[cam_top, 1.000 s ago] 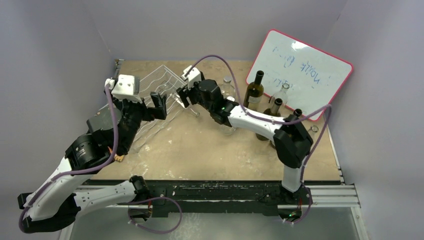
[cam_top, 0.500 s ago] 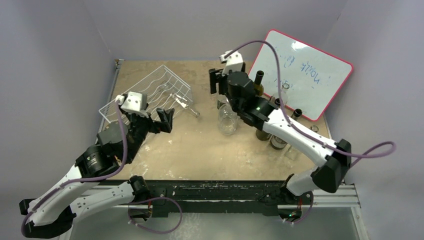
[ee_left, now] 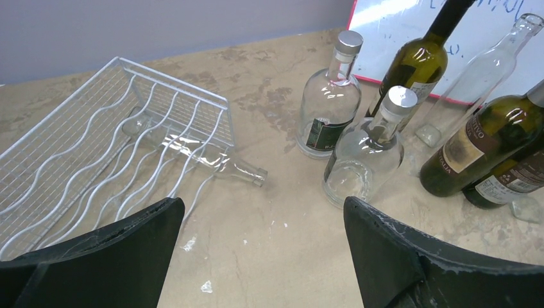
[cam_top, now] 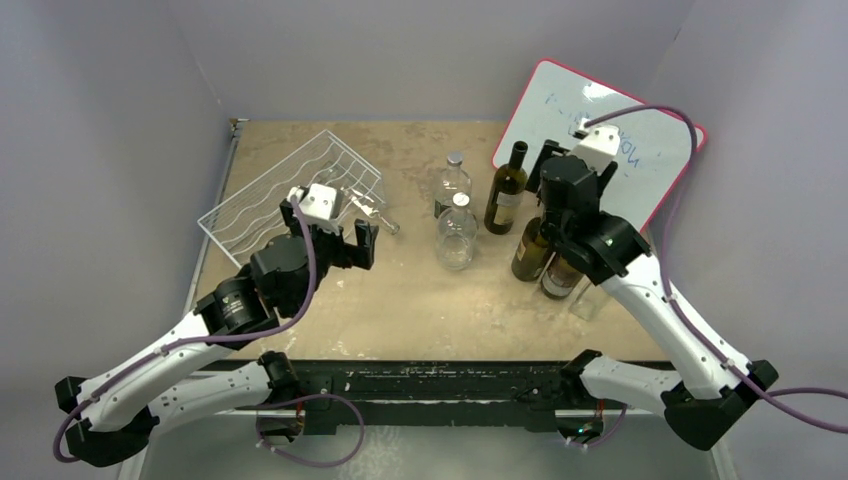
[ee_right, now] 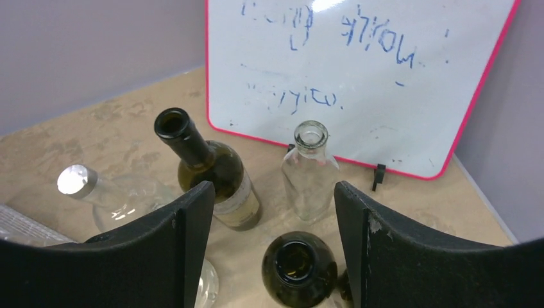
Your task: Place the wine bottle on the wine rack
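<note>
The white wire wine rack [cam_top: 262, 198] [ee_left: 96, 147] stands at the back left. A clear bottle [ee_left: 192, 154] lies in one of its grooves, neck [cam_top: 378, 217] poking out over the table. My left gripper [cam_top: 350, 245] [ee_left: 261, 205] hovers open and empty just in front of the rack. My right gripper [cam_top: 552, 172] [ee_right: 272, 189] is open above a group of upright bottles. The open mouth of a dark wine bottle [ee_right: 299, 266] [cam_top: 528, 250] sits below and between its fingers, untouched. A green wine bottle [cam_top: 506, 188] [ee_right: 218, 173] stands to its left.
Two clear capped bottles [cam_top: 452, 182] [cam_top: 457, 235] stand mid-table. A clear open bottle [ee_right: 310, 170] and another dark bottle [cam_top: 560, 278] crowd the right side. A red-framed whiteboard [cam_top: 625, 120] leans at the back right. Grey walls close in both sides.
My right arm swung away from the rack, across to the right, and now hangs over the upright bottles. My left gripper drew back from the rack towards the table's middle. The clear bottle stayed in the rack.
</note>
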`<state>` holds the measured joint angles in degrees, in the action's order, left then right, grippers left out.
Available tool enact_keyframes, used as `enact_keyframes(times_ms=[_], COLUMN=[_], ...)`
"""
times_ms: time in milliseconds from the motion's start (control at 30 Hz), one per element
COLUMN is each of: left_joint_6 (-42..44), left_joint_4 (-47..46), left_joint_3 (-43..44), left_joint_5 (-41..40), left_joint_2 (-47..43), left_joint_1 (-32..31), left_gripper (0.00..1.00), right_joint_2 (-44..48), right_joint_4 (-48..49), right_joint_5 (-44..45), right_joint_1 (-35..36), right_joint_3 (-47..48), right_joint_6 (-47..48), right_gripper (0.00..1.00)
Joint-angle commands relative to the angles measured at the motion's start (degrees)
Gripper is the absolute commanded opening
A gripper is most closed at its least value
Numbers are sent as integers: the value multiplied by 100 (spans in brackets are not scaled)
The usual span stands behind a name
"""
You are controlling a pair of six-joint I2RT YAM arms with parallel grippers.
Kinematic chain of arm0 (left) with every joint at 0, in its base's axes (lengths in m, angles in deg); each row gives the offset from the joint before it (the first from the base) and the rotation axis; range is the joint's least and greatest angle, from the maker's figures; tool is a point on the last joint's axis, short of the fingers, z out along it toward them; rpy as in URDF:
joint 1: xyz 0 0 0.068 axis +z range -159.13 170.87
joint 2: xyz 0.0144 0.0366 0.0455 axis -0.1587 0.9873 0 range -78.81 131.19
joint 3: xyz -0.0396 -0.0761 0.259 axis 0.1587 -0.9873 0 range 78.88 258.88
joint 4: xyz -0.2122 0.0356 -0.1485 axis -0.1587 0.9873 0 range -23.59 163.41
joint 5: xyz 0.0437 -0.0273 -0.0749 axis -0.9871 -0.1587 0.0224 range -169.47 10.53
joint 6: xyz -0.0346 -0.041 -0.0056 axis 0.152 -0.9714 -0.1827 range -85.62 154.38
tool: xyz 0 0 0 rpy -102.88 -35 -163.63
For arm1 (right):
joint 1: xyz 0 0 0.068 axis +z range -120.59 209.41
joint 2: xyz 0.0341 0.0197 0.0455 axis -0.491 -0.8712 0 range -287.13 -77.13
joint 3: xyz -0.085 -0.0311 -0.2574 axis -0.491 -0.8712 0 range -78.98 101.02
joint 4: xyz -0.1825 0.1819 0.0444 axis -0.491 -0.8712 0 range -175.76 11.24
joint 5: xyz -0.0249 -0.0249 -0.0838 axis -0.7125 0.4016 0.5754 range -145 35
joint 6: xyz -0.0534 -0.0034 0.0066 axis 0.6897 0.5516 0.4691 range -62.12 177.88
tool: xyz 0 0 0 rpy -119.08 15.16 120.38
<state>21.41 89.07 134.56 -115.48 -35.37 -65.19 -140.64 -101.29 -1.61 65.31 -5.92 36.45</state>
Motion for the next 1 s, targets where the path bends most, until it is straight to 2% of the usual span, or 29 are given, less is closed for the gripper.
enact_keyframes(times_ms=[0, 300, 433, 733, 967], left_joint_6=[-135, -203, -240, -276, -418], left_joint_4=[-520, -619, -652, -824, -962], left_joint_3=[-21, -31, -11, -24, -37], left_joint_5=[36, 4, 32, -97, -207], left_joint_2=[33, 245, 347, 496, 737], left_joint_1=[-12, -11, -12, -9, -11], left_gripper=[96, 96, 96, 96, 99], right_joint_2=[108, 356, 322, 439, 750], right_joint_4=[-742, -370, -79, 235, 133], right_joint_5=[269, -139, -232, -903, -2317], right_joint_1=[-73, -154, -177, -173, -177], right_joint_3=[-115, -959, -1149, -1027, -679], right_joint_6=[-914, -992, -772, 402, 1175], right_gripper=[70, 60, 51, 14, 0])
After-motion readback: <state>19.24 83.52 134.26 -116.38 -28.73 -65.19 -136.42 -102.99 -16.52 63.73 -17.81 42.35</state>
